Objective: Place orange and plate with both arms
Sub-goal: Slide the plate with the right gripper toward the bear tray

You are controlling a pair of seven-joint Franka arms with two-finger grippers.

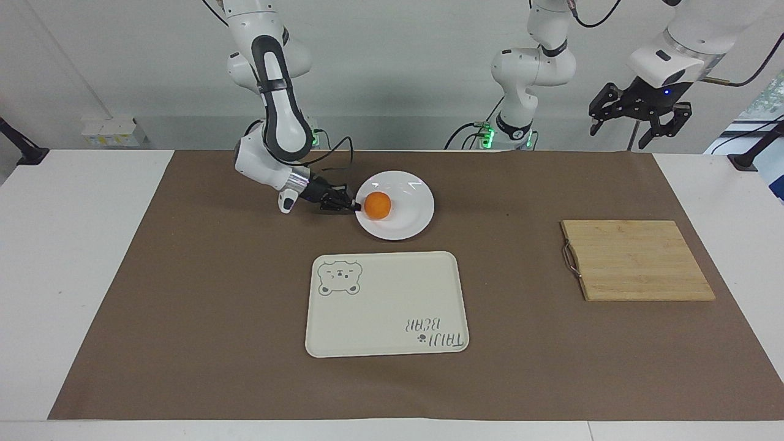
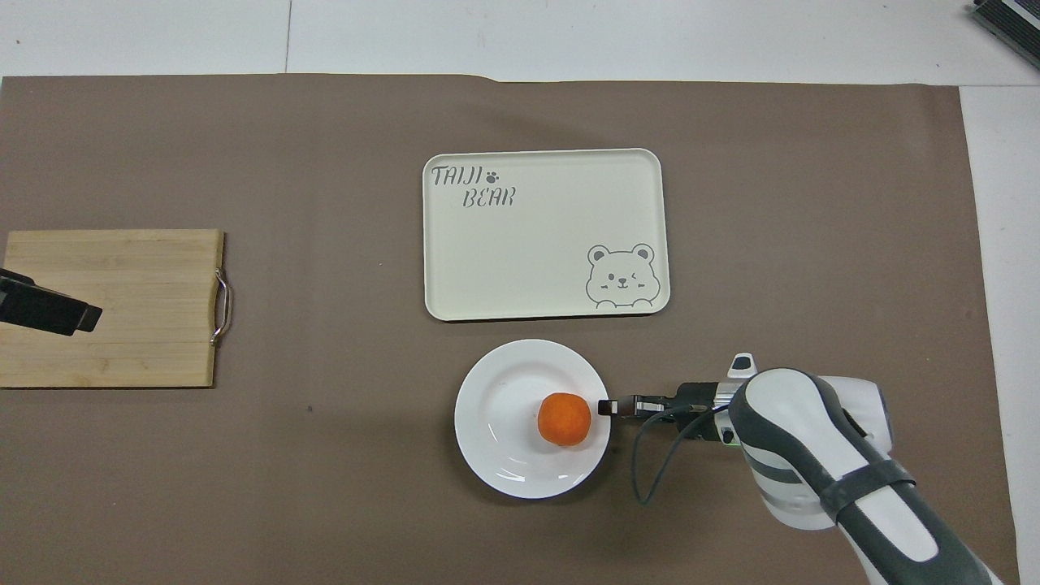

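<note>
Gripping the plate (image 1: 409,215) rim, the right gripper (image 1: 354,207) is closed.

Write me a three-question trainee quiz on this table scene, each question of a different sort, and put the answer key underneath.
1. True or false: the orange lies on the cream tray.
2. Which gripper is shut on the rim of the white plate? A) left gripper B) right gripper C) neither
3. Fill in: the left gripper hangs open in the air, at the end of the table where the wooden ____ lies.

Key
1. False. The orange sits on the plate, which lies nearer to the robots than the tray.
2. B. The right gripper is at the plate's edge, on the side toward the right arm's end.
3. Cutting board.
</note>
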